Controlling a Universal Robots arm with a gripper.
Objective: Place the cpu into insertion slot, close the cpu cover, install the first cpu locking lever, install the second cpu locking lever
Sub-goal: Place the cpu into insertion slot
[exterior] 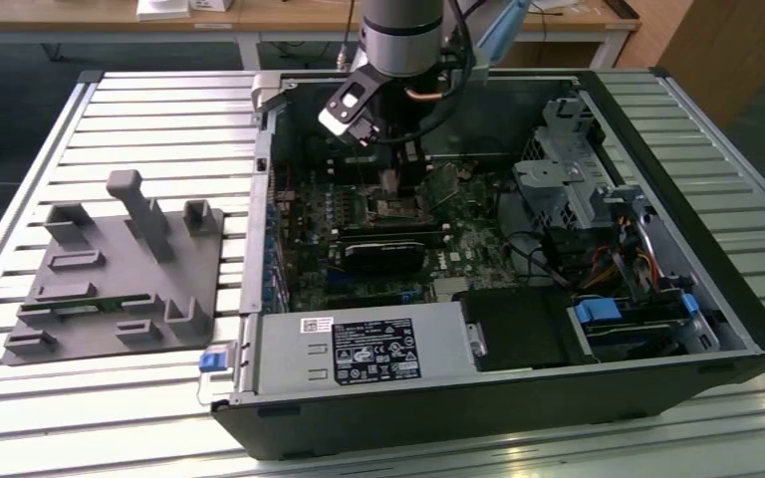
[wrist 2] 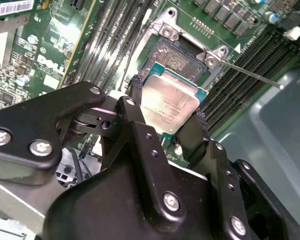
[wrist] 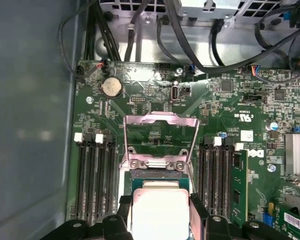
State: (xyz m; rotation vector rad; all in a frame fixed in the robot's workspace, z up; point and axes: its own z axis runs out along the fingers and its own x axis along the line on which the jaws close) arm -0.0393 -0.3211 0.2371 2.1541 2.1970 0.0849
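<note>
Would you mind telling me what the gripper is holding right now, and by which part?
The gripper holds the cpu, clamped by two opposite side edges.

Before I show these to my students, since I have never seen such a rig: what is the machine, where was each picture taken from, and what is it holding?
The machine is a single robot arm reaching into an open computer case that lies on a slatted metal table. The exterior view looks on from off the arm. Both wrist views come from cameras riding on the arm and show the green motherboard. On the exterior view's left, beside the case, lies a grey holder block. The gripper is shut on the cpu, a flat silvery chip, right by the insertion slot. The cpu cover, a thin metal frame, stands swung open.
</note>
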